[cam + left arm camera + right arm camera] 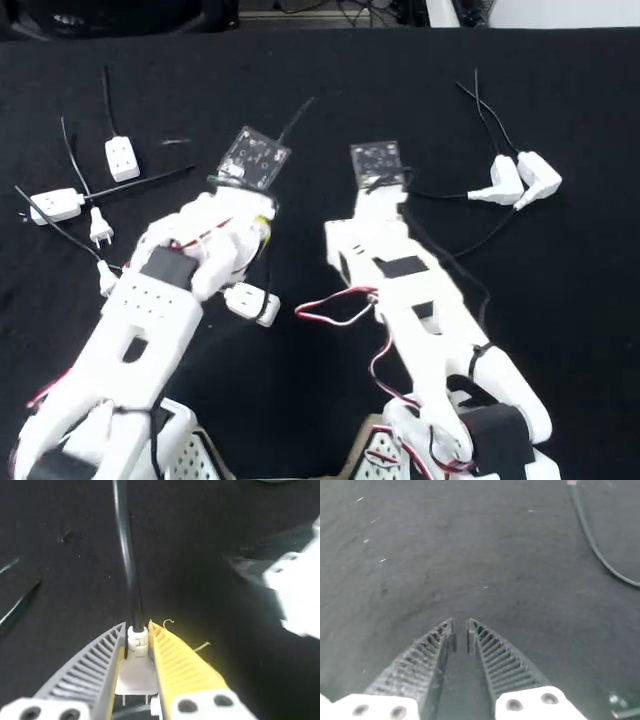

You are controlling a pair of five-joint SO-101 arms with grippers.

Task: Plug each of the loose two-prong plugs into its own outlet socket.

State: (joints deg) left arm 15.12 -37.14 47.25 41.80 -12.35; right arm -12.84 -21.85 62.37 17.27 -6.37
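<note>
Two fingers of the left gripper point(137, 627), one grey and one yellow, are clamped on a white two-prong plug point(136, 672). Its black cable point(125, 555) runs straight away from the tips over the black table point(210, 545). The left wrist view gives that grip close up. The high view gives the layout instead, with the same cable trailing off at 1 o'clock from the left arm's wrist board point(255, 160).

The right gripper point(461, 630) has its fingers nearly together with a thin slit between them and nothing held. It hangs above the table, and a second cable point(600, 555) lies farther off.

Seven white pieces lie in the high view, counted from the table's middle:
- one socket point(121, 157) at 10 o'clock
- a second socket point(55, 205) and a loose plug point(100, 228) at 9 o'clock
- a small piece point(105, 275) at 8 o'clock, against the left arm
- a touching pair point(520, 180) at 2 o'clock
- one block point(245, 298) just beside the left arm (plug or socket, I cannot tell)
</note>
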